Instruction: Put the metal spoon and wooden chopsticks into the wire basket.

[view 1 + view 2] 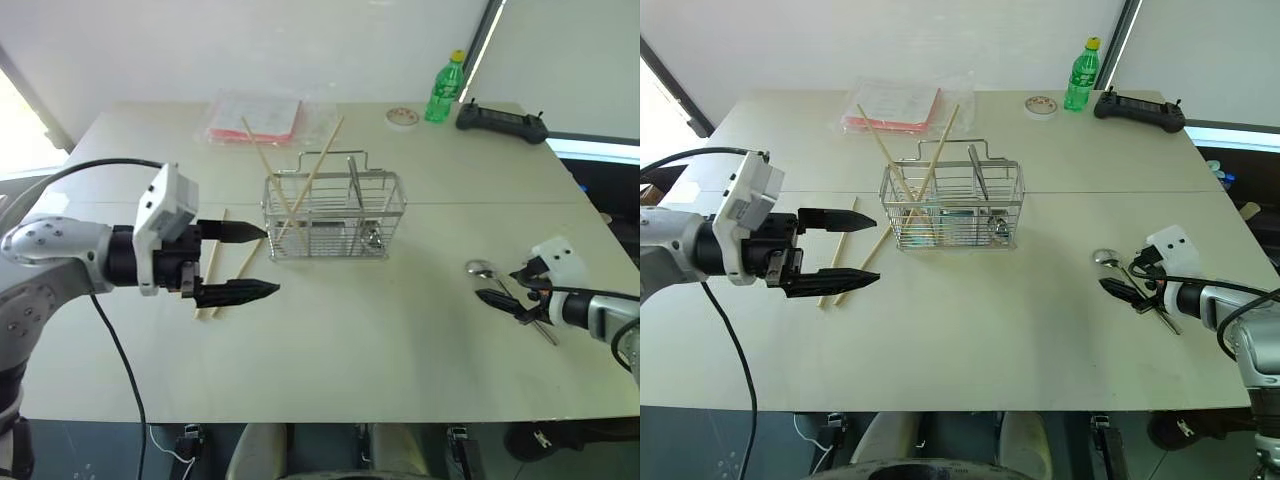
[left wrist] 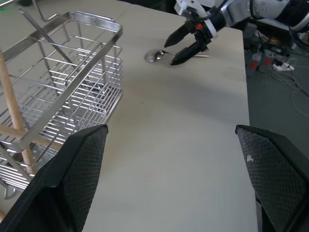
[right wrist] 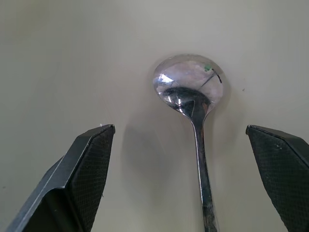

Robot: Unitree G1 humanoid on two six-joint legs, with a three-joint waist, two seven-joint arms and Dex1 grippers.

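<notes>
Left eye view: metal spoon [image 1: 497, 283] flat on table [image 1: 400, 340], well right of wire basket [image 1: 333, 215]; right gripper [image 1: 505, 292] straddles handle, far nearer than left gripper [image 1: 246, 262].
Left wrist view: left jaws wide, empty, beside basket.
Right wrist view: spoon between spread fingers [image 3: 79, 181], untouched, bowl pointing away.

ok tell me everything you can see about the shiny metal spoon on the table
The slim, shiny silver metal spoon has a small oval bowl, which mirrors its surroundings, and a long thin straight handle. It lies flat on the pale beige table, on the robot's right, well apart from the silvery wire basket. The right gripper stands open over the handle, a black finger on either side. The fingers do not touch it.
</notes>
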